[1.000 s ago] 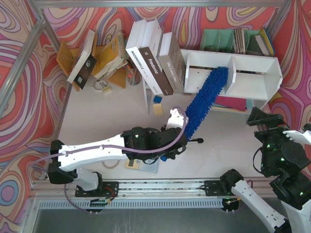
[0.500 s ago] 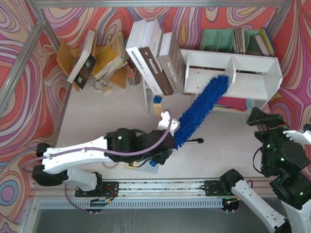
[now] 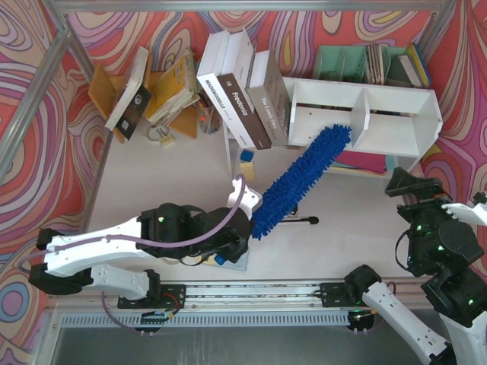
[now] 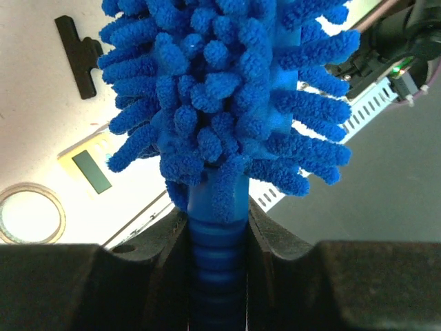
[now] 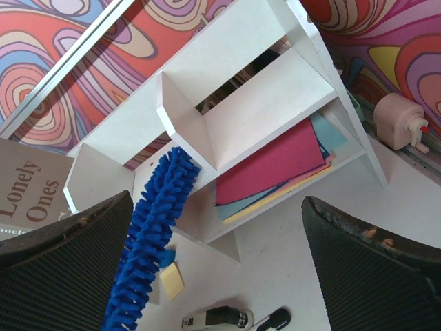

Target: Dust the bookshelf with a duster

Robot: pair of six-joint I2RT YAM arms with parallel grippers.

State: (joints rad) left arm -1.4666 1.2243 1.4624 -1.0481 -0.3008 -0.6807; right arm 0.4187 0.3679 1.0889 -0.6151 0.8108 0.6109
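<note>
Left wrist view: L fingers [image 4: 269, 241] pinch duster [image 4: 227, 89] handle. Right wrist view: tip reaches bookshelf [image 5: 275, 89] divider; R fingers [image 5: 62, 262] spread, idle.

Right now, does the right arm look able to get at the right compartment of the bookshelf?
Probably yes. The right gripper is open and empty and faces the bookshelf; nothing tall stands between them. The duster, held by the left gripper, ends at the central divider, so it leaves that compartment free.

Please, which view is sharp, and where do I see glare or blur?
Top external: evenly lit, sharp throughout. Left wrist: the duster is sharp, but the table behind it looks washed out. Right wrist: the bookshelf is sharp, without glare.
</note>
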